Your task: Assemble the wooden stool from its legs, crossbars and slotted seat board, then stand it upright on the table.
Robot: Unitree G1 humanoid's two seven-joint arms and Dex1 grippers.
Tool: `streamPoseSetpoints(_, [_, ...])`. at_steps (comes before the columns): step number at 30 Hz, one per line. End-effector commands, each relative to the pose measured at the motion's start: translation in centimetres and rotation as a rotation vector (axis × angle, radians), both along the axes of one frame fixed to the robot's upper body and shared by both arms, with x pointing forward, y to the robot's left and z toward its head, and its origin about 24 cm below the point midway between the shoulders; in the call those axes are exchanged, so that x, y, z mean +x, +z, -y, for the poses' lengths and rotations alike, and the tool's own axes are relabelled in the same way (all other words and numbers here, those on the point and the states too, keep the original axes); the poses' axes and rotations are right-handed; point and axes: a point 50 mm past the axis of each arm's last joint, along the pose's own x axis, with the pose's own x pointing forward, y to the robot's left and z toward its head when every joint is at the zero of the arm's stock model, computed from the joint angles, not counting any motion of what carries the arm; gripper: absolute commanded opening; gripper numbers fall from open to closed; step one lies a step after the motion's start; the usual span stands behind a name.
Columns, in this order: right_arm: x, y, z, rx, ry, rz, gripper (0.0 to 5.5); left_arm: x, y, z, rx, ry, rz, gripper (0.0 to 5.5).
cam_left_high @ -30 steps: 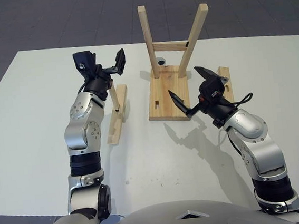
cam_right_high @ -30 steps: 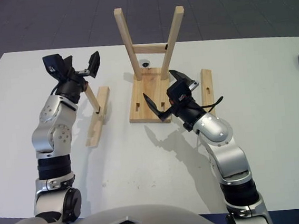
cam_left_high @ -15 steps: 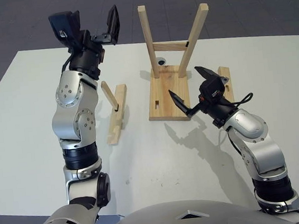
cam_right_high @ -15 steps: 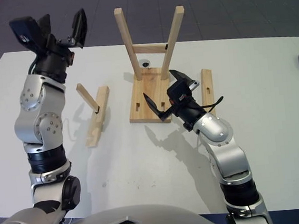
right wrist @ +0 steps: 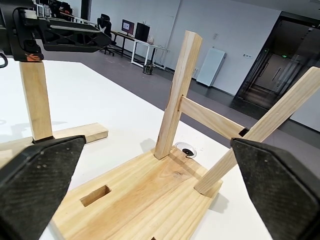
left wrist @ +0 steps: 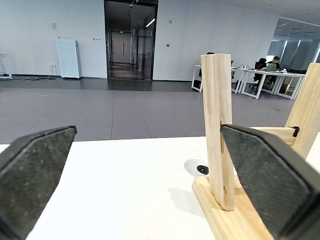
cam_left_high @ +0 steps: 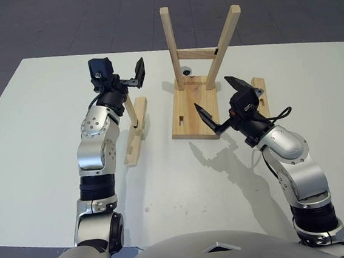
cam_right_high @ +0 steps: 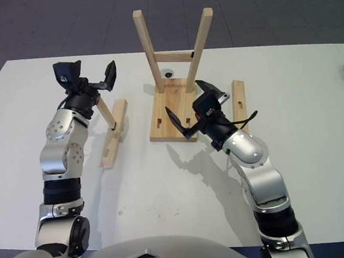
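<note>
- Wooden seat board (cam_left_high: pixel 192 112) is lying flat on the white counter (cam_left_high: pixel 49 116), slots up, just beyond and partly beneath the right pincer (cam_left_high: pixel 211 93). Two legs (cam_left_high: pixel 169 44) joined by a crossbar (cam_left_high: pixel 195 54) are standing in its far end.
- Right pincer is hanging wide open over the board's near corner, gripping nothing.
- Left pincer (cam_left_high: pixel 120 75) is likewise gaping wide and holding nothing. Just below it, a short upright piece (cam_left_high: pixel 131 108) is rising, slightly tilted, from a loose leg (cam_left_high: pixel 135 138) lying on the counter.
- Another loose leg (cam_left_high: pixel 259 93) is lying just outside the right pincer, on the side away from the board.
- Judgement: the step in hand is picking up the sub-assembly under the left pincer, destined for the empty slots at the board's near end.
- Doing it well is meaning lowering the left pincer squarely, closing on the flat faces of the upright piece, low near its joint. Gripping at the tip is risking levering the joint apart.
- Right pincer is looking well placed for steadying the board during insertion.
</note>
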Motion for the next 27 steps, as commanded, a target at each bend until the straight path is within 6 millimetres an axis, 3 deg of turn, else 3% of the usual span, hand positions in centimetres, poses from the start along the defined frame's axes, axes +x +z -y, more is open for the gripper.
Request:
streamPoseSetpoints(1, [0.0, 0.1, 0.2, -0.009, -0.001, 0.0, 5.4, -0.7, -4.3, -1.3, 0.024, 0.048, -0.194, 5.36])
streamPoseSetpoints(6, [0.0, 0.1, 0.1, -0.007, -0.001, 0.001, 5.4, -0.4, -1.4, -1.2, 0.002, 0.053, -0.085, 5.36])
streamPoseSetpoints(14, [0.1, 0.1, 0.1, -0.005, -0.004, 0.004, 5.4, -0.3, 6.4, -0.9, -0.041, 0.056, 0.154, 5.36])
streamPoseSetpoints(18, [0.0, 0.1, 0.1, -0.005, -0.003, 0.004, 5.4, -0.6, 7.6, -0.3, -0.009, 0.042, 0.189, 5.36])
streamPoseSetpoints(20, [0.0, 0.1, 0.1, -0.005, -0.004, 0.004, 5.4, -0.7, 7.5, -0.1, 0.01, 0.035, 0.186, 5.36])
streamPoseSetpoints(23, [0.0, 0.1, 0.1, -0.003, -0.006, 0.003, 5.4, -0.5, 5.3, -0.3, 0.008, 0.041, 0.11, 5.36])
streamPoseSetpoints(27, [0.0, 0.1, 0.0, -0.003, -0.002, 0.001, 5.4, 0.2, -2.0, -1.5, -0.076, 0.098, -0.17, 5.36])
